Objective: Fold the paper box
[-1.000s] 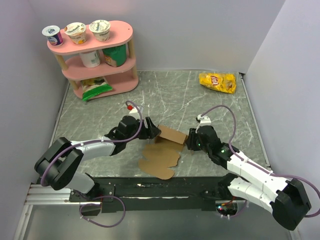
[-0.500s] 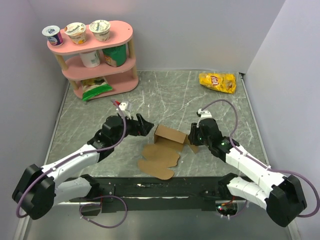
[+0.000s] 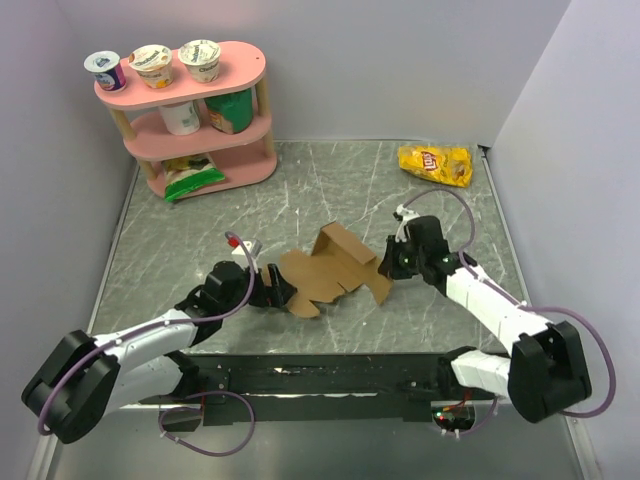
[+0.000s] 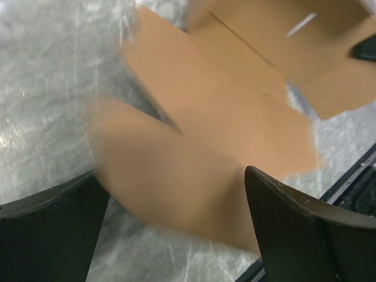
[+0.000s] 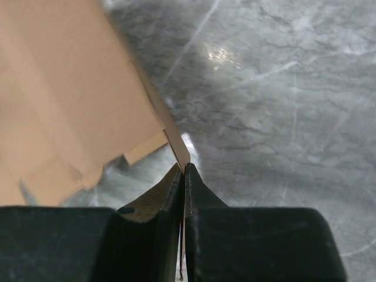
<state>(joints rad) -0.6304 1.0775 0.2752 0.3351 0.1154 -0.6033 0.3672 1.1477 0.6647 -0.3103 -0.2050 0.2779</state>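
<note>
Table (image 3: 400,200) mid: R tool (image 5: 184,167) pinches paper box (image 3: 335,272) edge.

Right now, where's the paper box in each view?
Top external: paper box at picture centre.
Left wrist: paper box fills the centre, blurred.
Right wrist: paper box upper left, corner pinched by the right gripper.
Shared landmark: grey marble table.

Box (image 3: 335,268): plain brown cardboard, matt, unprinted. Table (image 3: 330,190): grey marbled, smooth, faint sheen with glare spots. Left fingers (image 4: 299,235): black plastic, matt, edges scuffed. Bag (image 3: 435,163): glossy yellow film. Shelf (image 3: 245,62): smooth pink boards, pale wooden posts.
</note>
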